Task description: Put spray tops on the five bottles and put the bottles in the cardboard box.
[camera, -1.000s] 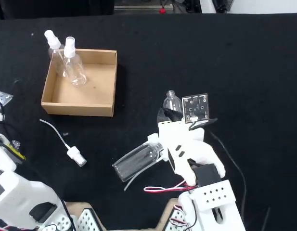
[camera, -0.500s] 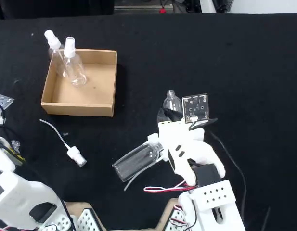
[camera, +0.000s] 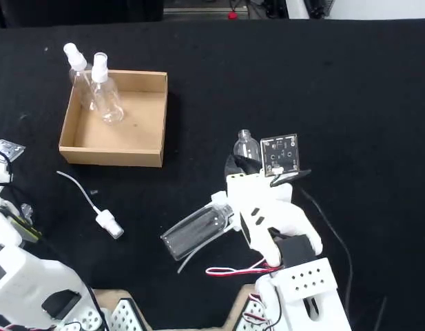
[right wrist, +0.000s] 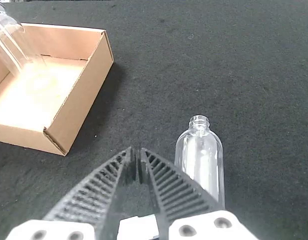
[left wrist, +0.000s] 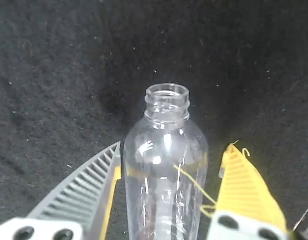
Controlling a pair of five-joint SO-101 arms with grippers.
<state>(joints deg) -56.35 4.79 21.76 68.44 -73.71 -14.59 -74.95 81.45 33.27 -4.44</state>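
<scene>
Bottles with tops [camera: 102, 89], two of them, stand in the box's [camera: 112, 157] far corner. A loose spray top [camera: 109, 223] lies on the tabletop [camera: 336, 103] near the box. The left fingers [left wrist: 111, 160] are open around an uncapped bottle [left wrist: 166, 150]. The right fingers [right wrist: 129, 157] are almost closed and hold nothing, just beside an upright open bottle [right wrist: 199, 155]. A capped bottle [camera: 195, 231] lies by the right arm.

Black fuzzy cloth covering the table [camera: 350, 89], dim strip of room beyond, white patch [camera: 384, 8] at far corner
</scene>
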